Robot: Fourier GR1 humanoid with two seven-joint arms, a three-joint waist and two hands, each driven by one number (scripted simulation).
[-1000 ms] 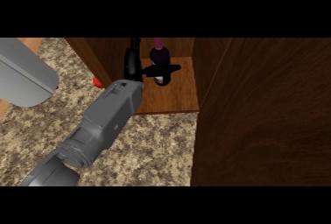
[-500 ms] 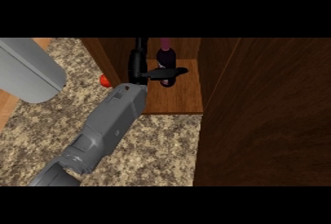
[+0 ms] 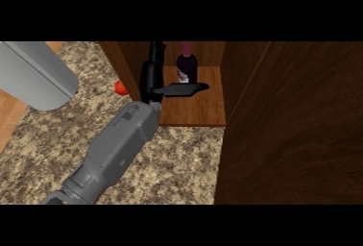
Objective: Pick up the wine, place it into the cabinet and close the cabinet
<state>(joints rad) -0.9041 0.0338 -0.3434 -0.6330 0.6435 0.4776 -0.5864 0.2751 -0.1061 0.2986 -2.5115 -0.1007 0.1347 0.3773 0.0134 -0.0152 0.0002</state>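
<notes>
The wine bottle (image 3: pixel 186 67) stands upright on the wooden floor of the cabinet (image 3: pixel 195 108), well inside the opening, so the placing step looks all but finished and the release is the step in hand. The left hand (image 3: pixel 157 81) reaches into the cabinet just to the left of the bottle: its fingers run straight along the cabinet's left inner wall, while the thumb sticks out to the right, crossing in front of the bottle's lower body. Nothing is curled round the glass, so the hand reads as open; whether the thumb touches the bottle or only passes before it cannot be told from this steep angle. The grey left forearm (image 3: pixel 117 144) slants up from the lower edge across the speckled stone counter (image 3: pixel 177 168). A small red object (image 3: pixel 120 87) lies on the counter just outside the cabinet's left wall, beside the wrist. At the upper left a grey forearm-like shape (image 3: pixel 32 72) fills the corner; the right hand is not in sight. The dark wooden cabinet door (image 3: pixel 291 125) stands wide open on the right. In my judgement the next move calls for drawing the left hand straight back out without catching the bottle with the thumb, since a sideways knock could topple it, and then swinging the door shut.
</notes>
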